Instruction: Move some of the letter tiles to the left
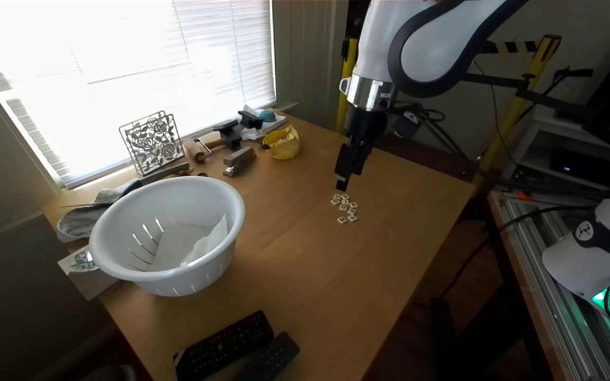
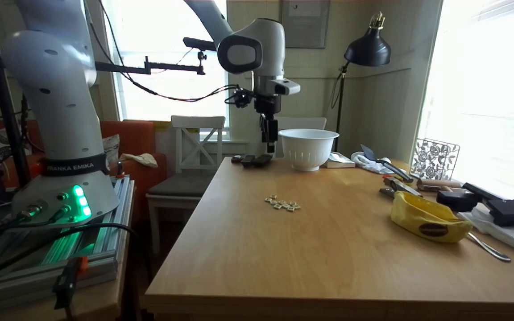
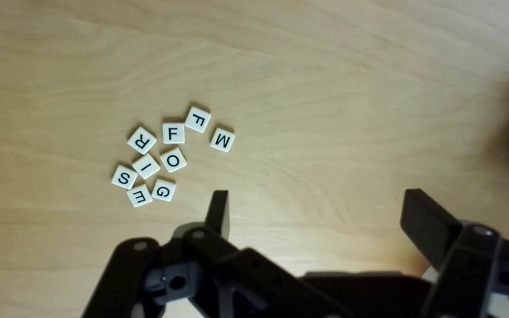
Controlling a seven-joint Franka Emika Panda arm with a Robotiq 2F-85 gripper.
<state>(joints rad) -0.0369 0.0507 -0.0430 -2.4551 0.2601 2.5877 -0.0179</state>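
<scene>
Letter tiles (image 1: 343,207) on the table (image 1: 294,248), well apart from a bowl (image 1: 204,275) with perhaps paper (image 1: 208,246) inside.

In the wrist view, nine letter tiles (image 3: 173,160): two F, one each of M, R, O, I, S, E and G; two fingers (image 3: 429,227). In both exterior views, one white bowl (image 2: 307,150), one yellow pouch (image 2: 424,218), one openwork metal rack (image 1: 152,140). In an exterior view, one lamp (image 2: 368,49).
</scene>
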